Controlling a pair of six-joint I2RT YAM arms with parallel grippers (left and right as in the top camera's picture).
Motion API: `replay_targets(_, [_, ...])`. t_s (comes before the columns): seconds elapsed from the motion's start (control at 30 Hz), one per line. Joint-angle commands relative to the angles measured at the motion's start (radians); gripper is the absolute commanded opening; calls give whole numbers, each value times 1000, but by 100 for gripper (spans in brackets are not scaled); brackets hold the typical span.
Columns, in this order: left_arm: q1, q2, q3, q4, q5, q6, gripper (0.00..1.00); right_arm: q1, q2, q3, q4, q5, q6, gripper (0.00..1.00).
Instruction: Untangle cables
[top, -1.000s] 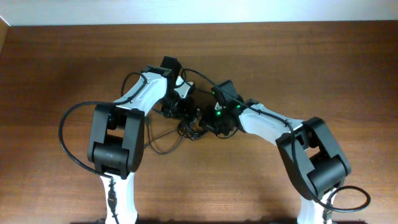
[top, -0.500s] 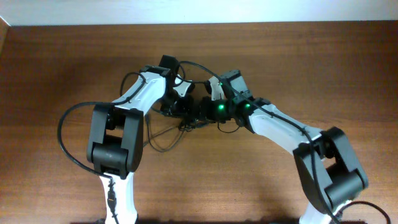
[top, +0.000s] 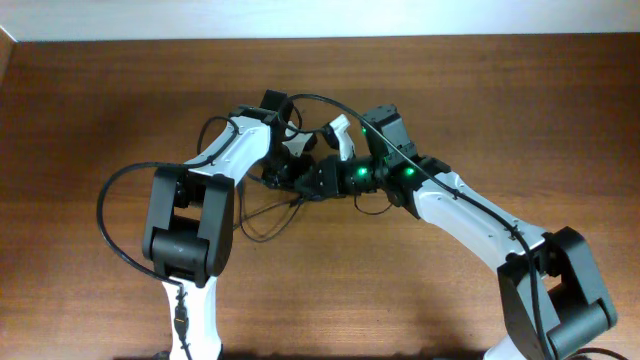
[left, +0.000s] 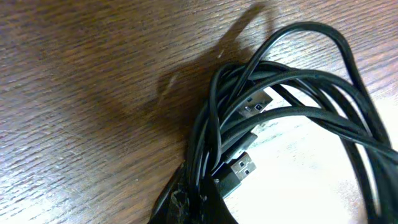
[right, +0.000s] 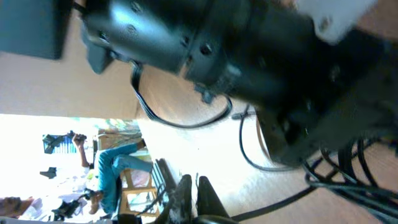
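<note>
Right arm (top: 470, 215) farther outstretched — beside cables (left: 217, 134)

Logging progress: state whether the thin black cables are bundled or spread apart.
Bundled: the left wrist view shows the thin black cables looped over one another in one coil, plugs inside.

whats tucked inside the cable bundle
Two metal plugs sit among the cables, with wooden table under them. Where the strands enter the left gripper is covered.

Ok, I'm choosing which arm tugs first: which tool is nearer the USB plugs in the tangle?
Left. The left tool is shut on the cables, right beside the USB plugs; the right tool is shut on a strand that runs to the tangle.
</note>
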Motion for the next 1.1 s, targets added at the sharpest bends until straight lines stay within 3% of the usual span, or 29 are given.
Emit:
replay_targets(0.0, [3,22,-4,5,-24,-2,0,5,-44,24,-152,92,-5,4])
replay_targets(0.13, [18,22,-4,5,-20,-23,0,6,-44,24,-449,333,-5,4])
replay_targets(0.37, [28,21,-1,4,64,-32,0,10,-44,13,-644,475,-5,7])
replay_targets(0.4, [37,21,3,3,108,-5,0,16,-44,4,-645,475,-5,19])
replay_targets(0.43, [48,20,4,2,177,36,0,23,-44,-3,-644,476,-5,42])
replay_targets(0.5, [71,20,4,-9,302,113,0,33,-44,-12,-643,492,-5,64])
replay_targets(0.53, [79,20,4,-16,349,147,0,35,-44,-13,-644,516,-5,71])
replay_targets(0.67, [129,20,4,-87,561,342,0,2,-44,-12,-583,532,-21,73])
replay_targets(0.87, [155,20,4,-164,694,571,0,-184,-44,-6,-361,-77,-140,74])
replay_targets(1.07, [153,20,3,-138,657,595,0,-250,-44,-6,-322,-131,-187,73])
